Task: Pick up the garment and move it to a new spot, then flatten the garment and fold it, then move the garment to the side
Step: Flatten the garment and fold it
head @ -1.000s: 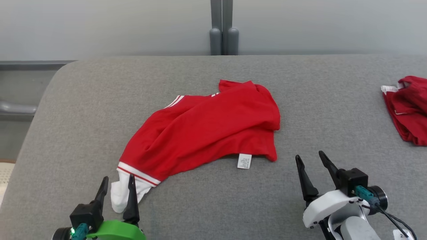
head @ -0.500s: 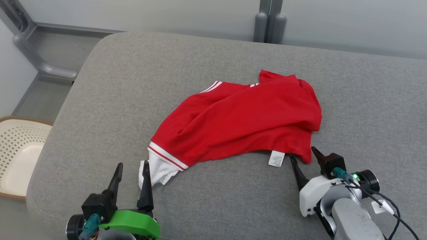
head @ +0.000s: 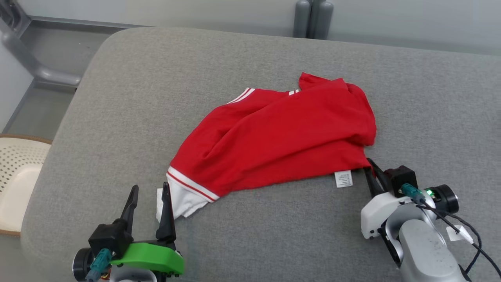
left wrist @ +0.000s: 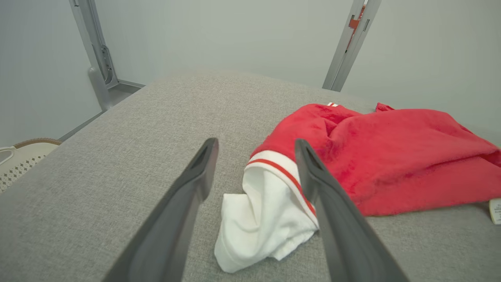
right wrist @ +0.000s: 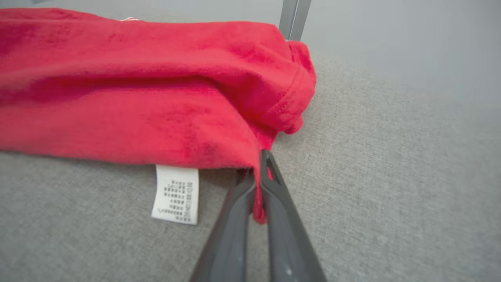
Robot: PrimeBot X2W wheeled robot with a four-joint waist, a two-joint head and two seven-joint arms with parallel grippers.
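Note:
The garment (head: 282,137) is a red shirt with a white sleeve and red-white trim, lying crumpled in the middle of the grey cushioned table (head: 250,58). My right gripper (head: 372,172) is shut on the garment's near right corner (right wrist: 256,184), with red cloth pinched between the fingers beside a white care label (right wrist: 176,194). My left gripper (head: 150,199) stands open at the near left, its fingers straddling the edge of the white sleeve (left wrist: 262,219) without pinching it.
A cream perforated basket (head: 15,180) sits off the table's left edge. Grey metal posts (head: 311,17) stand behind the table, and a grey frame leg (head: 27,62) at the far left. Bare grey cushion surrounds the garment on all sides.
My right gripper has moved forward to the garment's corner and shut on it. The head camera has turned left and down, shifting the whole picture.

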